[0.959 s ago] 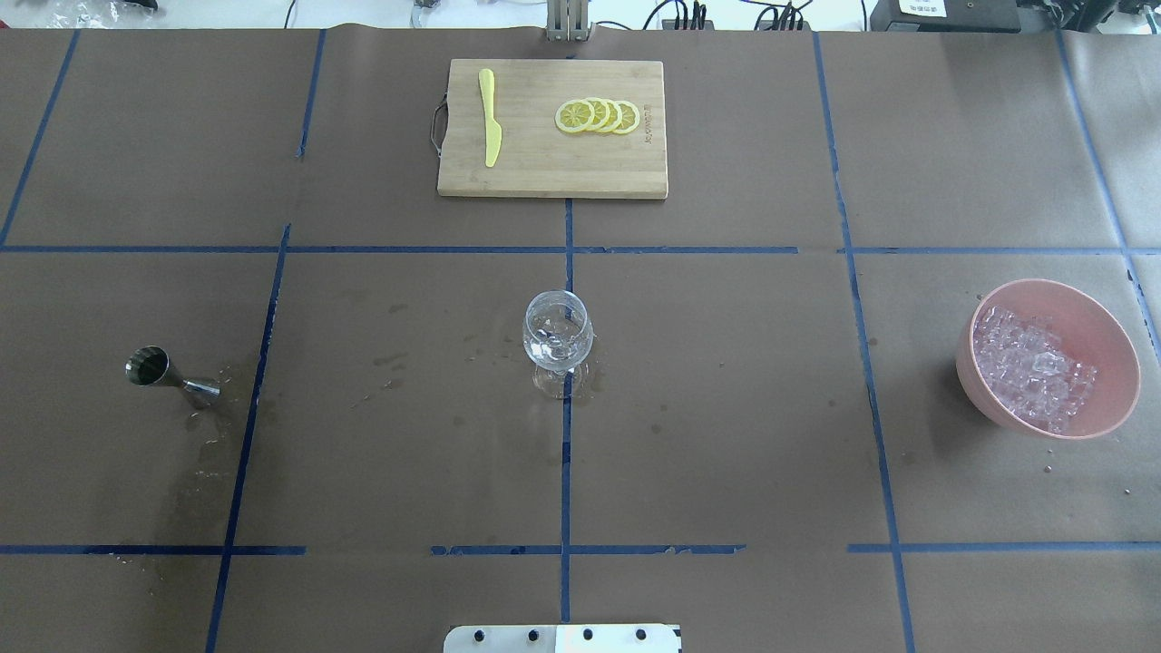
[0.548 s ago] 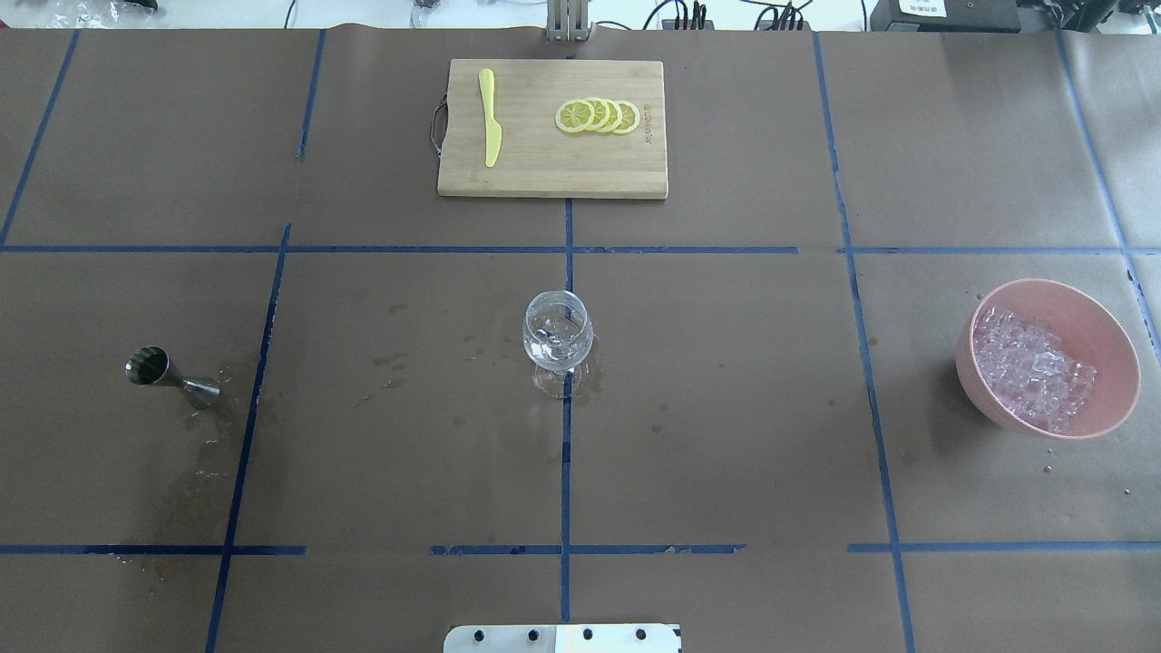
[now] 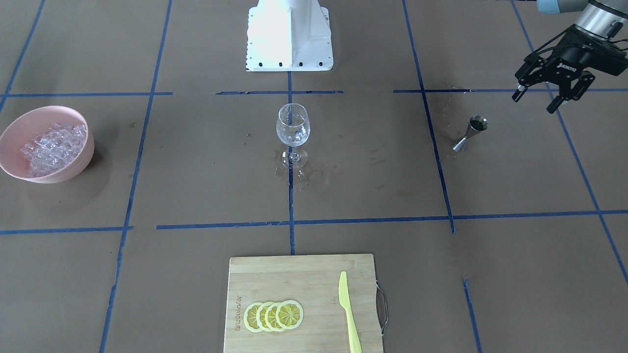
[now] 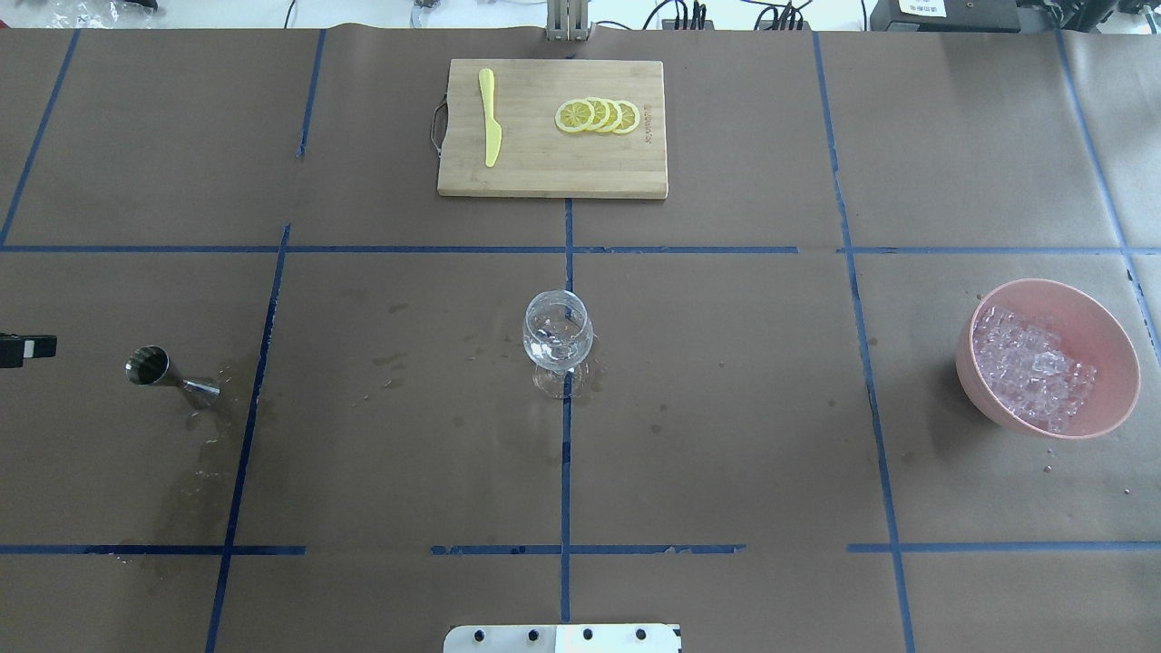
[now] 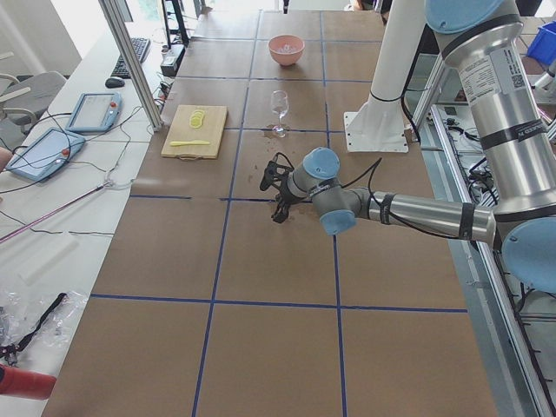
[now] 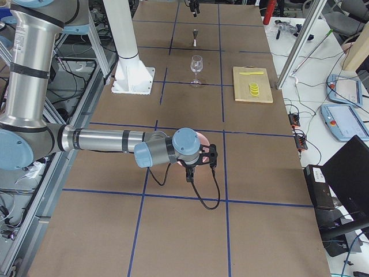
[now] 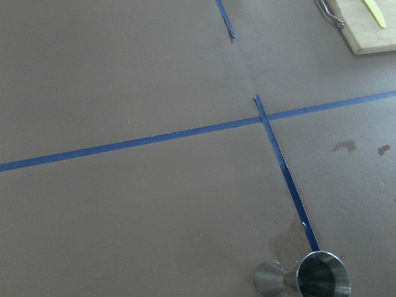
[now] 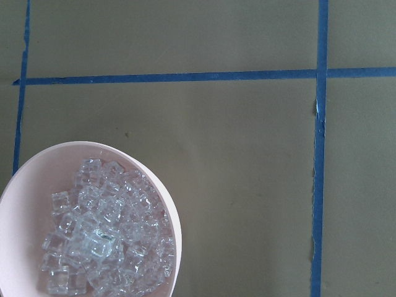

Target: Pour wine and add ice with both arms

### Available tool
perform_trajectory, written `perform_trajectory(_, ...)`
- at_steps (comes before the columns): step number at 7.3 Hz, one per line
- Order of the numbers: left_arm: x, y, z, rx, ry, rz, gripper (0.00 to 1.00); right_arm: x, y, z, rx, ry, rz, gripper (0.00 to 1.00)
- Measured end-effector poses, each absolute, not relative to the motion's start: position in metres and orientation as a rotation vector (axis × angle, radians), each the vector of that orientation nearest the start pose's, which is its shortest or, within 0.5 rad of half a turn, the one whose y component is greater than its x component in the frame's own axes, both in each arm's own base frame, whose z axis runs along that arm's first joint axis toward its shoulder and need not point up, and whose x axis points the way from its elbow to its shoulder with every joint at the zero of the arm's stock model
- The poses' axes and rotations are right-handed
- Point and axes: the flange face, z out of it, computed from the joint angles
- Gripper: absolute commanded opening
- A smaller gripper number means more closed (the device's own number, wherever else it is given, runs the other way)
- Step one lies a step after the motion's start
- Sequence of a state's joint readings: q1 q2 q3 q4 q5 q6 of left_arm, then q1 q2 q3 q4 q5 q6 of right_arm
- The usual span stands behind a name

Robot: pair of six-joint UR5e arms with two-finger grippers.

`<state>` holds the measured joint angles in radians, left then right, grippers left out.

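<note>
A steel jigger point(image 3: 472, 131) stands on the brown table, also in the overhead view point(image 4: 168, 374); its cup looks dark inside, the wine point(image 7: 323, 278). My left gripper point(image 3: 536, 102) is open and empty, above and beside the jigger, apart from it; its edge shows in the overhead view point(image 4: 18, 349). A clear wine glass point(image 4: 557, 340) stands upright at the table's middle. Ice point(image 8: 105, 235) fills a pink bowl point(image 4: 1111, 363). My right gripper point(image 6: 199, 166) hovers over that bowl; it is open.
A wooden cutting board point(image 4: 551, 172) at the far side carries lemon slices point(image 4: 597, 116) and a yellow knife point(image 4: 490, 118). The white robot base point(image 3: 289, 37) is at the near edge. Wet stains point(image 3: 294, 171) lie around the glass and near the jigger.
The edge of my left gripper has come into the overhead view at the left edge, near the jigger. Jigger, glass and bowl have not moved.
</note>
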<state>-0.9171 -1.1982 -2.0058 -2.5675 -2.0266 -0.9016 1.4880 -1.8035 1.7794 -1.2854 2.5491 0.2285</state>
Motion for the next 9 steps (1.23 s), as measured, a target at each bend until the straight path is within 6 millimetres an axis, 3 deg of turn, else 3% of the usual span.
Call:
perform_trajectory(2, 0.193, -0.317, 0.484, 0.34, 1.059, -0.032, 0.96, 0.017, -0.408, 0.613, 0.088, -0.998, 0.004, 1.0)
perform_trajectory(5, 0.242, -0.275, 0.496, 0.24, 1.026, -0.111, 0.96, 0.017, -0.408, 0.613, 0.089, -0.997, 0.004, 1.0)
perform_trajectory(7, 0.279, -0.252, 0.502, 0.261, 0.994, -0.184, 0.96, 0.017, -0.409, 0.612, 0.091, -0.996, 0.002, 1.0)
perform_trajectory(9, 0.296, -0.245, 0.511, 0.379, 0.952, -0.274, 0.99, 0.017, -0.41, 0.611, 0.093, -0.995, 0.001, 1.0)
